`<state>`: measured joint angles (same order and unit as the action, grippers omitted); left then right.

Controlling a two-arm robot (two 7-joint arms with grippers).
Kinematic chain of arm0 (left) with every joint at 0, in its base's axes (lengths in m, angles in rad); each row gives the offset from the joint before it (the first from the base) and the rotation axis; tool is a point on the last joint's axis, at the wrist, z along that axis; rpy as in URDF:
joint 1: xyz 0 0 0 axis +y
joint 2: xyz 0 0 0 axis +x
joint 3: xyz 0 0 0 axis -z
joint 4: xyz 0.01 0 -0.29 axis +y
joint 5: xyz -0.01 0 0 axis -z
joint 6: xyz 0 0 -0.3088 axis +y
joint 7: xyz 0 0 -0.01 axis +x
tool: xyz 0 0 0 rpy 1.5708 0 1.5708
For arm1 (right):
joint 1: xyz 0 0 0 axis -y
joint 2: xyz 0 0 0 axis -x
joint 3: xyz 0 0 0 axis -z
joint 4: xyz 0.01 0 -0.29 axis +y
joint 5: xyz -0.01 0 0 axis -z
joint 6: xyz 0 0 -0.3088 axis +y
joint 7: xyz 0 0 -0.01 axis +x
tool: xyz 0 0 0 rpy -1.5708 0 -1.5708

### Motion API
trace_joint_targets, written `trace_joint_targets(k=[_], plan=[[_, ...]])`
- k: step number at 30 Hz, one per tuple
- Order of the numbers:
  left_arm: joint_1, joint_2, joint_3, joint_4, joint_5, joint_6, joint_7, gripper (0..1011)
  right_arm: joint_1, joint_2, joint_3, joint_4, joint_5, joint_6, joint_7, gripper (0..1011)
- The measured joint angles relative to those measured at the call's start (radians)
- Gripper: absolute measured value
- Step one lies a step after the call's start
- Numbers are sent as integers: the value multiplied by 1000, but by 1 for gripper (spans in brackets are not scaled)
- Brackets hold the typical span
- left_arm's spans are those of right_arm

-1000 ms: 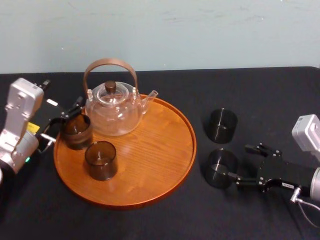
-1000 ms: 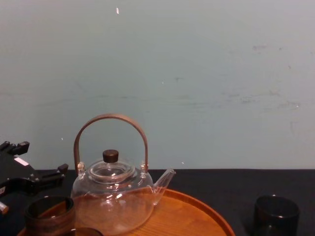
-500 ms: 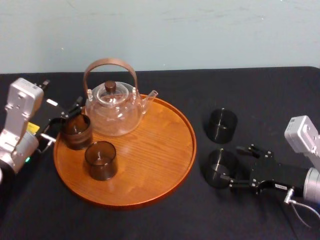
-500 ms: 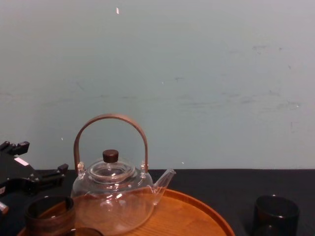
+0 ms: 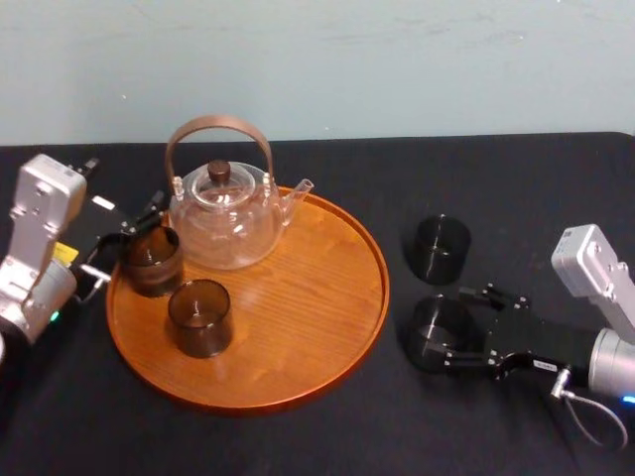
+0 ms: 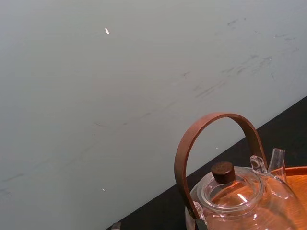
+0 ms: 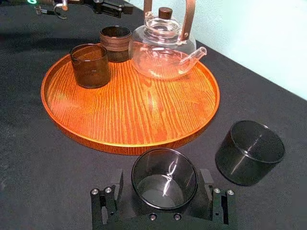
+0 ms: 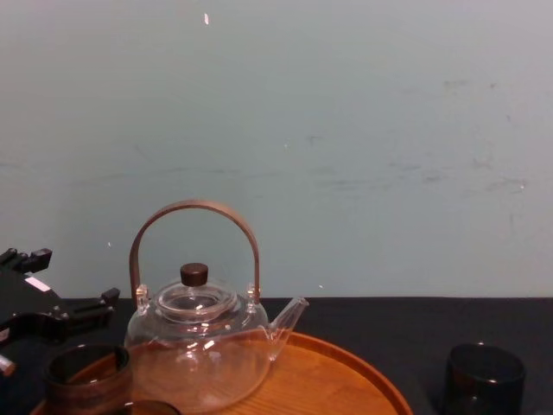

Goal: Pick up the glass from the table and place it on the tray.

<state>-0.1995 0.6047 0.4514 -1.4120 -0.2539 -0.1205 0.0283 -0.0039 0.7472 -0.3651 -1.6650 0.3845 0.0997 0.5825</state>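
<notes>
The glass point(image 5: 435, 329), a dark smoky tumbler, stands upright on the black table point(image 5: 496, 188) just right of the tray point(image 5: 298, 327). My right gripper point(image 5: 452, 330) reaches in from the right and is open, with one finger on each side of the glass. In the right wrist view the glass point(image 7: 164, 178) sits between the two black fingers point(image 7: 111, 196) of the right gripper point(image 7: 164, 199). My left gripper point(image 5: 127, 241) rests open at the tray's far left edge, beside a banded tumbler point(image 5: 151, 260).
A second dark tumbler point(image 5: 442, 248) stands on the table just behind the glass. On the tray stand a clear teapot point(image 5: 223, 218) with an arched brown handle and another tumbler point(image 5: 199, 317). The tray's right half point(image 7: 158, 110) is bare wood.
My right gripper has slid left along the table, from touching the glass's right side to having its fingers on both sides of it. The left arm has not moved.
</notes>
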Motion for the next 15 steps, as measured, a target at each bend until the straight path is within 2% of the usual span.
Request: trace_joint_targets(k=[15], plan=[[0,0,0,0,0,0,0,1001,44,-23,-35,33,-9,24,1,1002]])
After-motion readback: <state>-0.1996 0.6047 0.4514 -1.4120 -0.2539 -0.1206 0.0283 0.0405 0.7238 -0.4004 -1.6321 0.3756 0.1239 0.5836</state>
